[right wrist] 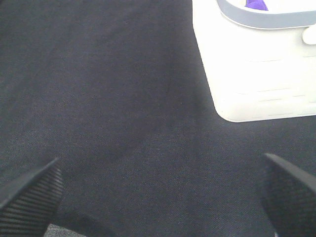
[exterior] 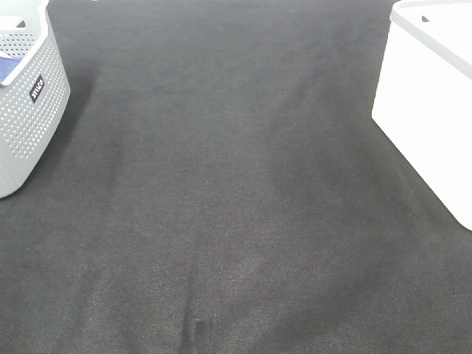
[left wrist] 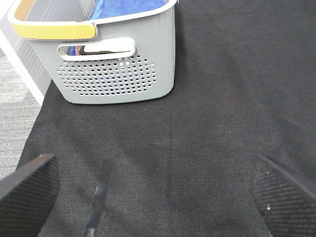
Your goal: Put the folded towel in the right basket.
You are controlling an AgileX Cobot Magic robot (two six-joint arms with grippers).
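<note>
Two baskets, grey point(exterior: 29, 110) and white point(exterior: 428, 103), possibly one towel point(left wrist: 123, 7) inside.

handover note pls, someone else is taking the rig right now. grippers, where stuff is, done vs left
Left gripper: open, empty, over the black cloth near the grey basket.
Right gripper: open, empty, near the white basket.
Blue towel sits in the grey basket on the left. Something purple shows inside the white basket; can't tell what.
Done: nothing I can confirm from these views.
Left: probably pick the blue towel out of the grey basket and place it in the white one.
</note>
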